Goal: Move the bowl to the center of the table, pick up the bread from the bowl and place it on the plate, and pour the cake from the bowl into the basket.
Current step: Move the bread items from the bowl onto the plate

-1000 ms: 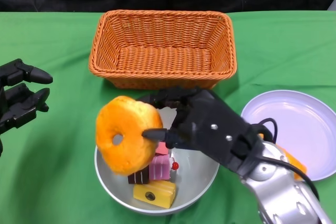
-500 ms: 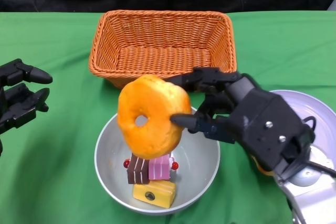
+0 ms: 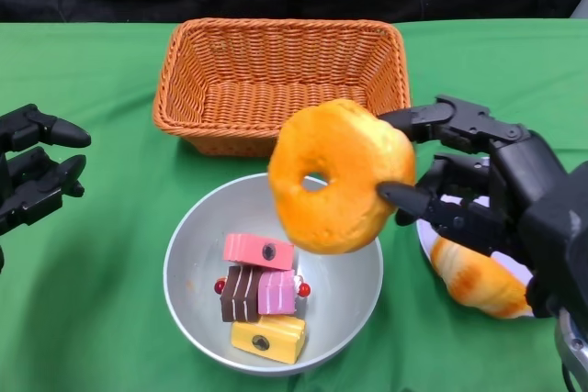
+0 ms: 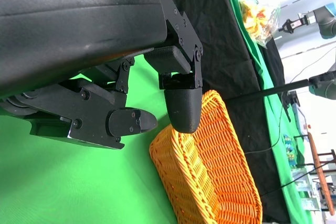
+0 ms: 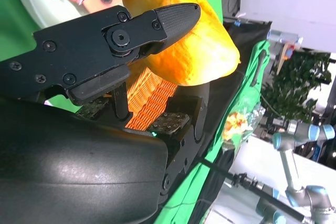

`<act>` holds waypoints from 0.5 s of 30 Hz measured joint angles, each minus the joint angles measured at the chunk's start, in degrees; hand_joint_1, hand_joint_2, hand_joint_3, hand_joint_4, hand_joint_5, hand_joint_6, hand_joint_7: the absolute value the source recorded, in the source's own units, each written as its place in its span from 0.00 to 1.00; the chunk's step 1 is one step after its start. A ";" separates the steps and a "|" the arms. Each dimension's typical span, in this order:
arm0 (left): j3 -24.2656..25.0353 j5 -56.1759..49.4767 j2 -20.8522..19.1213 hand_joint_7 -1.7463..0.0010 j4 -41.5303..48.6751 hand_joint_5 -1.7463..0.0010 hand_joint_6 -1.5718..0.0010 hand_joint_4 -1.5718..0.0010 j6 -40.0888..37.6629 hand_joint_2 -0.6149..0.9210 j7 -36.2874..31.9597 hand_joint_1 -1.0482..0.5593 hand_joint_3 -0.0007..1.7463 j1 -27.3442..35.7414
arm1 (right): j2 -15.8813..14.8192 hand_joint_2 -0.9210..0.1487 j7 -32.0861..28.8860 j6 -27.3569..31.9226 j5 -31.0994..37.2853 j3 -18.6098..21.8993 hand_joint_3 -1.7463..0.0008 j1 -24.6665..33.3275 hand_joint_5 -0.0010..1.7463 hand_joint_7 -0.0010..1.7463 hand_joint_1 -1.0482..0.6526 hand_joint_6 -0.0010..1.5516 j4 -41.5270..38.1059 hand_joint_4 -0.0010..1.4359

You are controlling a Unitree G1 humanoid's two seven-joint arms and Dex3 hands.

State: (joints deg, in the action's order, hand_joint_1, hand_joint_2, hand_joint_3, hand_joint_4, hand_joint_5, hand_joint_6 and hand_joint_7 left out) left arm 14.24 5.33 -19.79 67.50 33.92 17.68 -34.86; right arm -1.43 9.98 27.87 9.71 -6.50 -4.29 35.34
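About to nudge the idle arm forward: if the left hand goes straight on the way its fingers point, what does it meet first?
Probably nothing soon: in the head view the left hand points across bare green cloth between basket and bowl. Its wrist view shows the basket ahead, so depth is unclear.

Lighting's bright and even from above, soft shadows only. Bit of sheen on the bowl (image 3: 184, 254). Head view is sharp; wrist views have the black shell up close, soft and glossy.

- One basket (image 3: 283, 80)
- One bowl (image 3: 188, 268)
- One plate (image 3: 430, 232)
- Two breads: ring bread (image 3: 335, 178), long bread (image 3: 476, 277)
- Four cake pieces (image 3: 259, 296)
- Two hands: left hand (image 3: 32, 176), right hand (image 3: 496, 199)
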 measured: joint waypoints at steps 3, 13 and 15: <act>0.20 0.01 -0.01 0.30 0.06 0.07 0.57 0.58 0.00 1.00 0.00 0.65 0.23 0.00 | -0.65 0.00 -0.53 0.01 0.03 1.41 0.93 1.24 0.76 0.57 0.46 0.47 0.59 0.55; 0.21 -0.17 -0.22 0.30 0.19 0.07 0.58 0.58 -0.01 1.00 -0.05 0.66 0.23 -0.13 | -0.98 0.00 -2.71 -1.26 -0.88 6.06 0.91 4.23 0.79 0.57 0.53 0.44 0.27 0.50; 0.21 -0.39 -1.07 0.30 0.31 0.07 0.58 0.58 -0.03 1.00 -0.35 0.66 0.24 -0.13 | -1.19 0.00 -4.40 -1.66 -1.10 9.90 0.91 6.45 0.79 0.56 0.55 0.44 -1.44 0.48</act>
State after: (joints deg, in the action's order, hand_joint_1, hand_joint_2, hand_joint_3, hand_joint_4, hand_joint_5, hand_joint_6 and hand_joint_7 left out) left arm 14.46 4.94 -20.86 67.81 33.89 17.33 -34.99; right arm -2.61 5.59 26.21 8.61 3.40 2.16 33.91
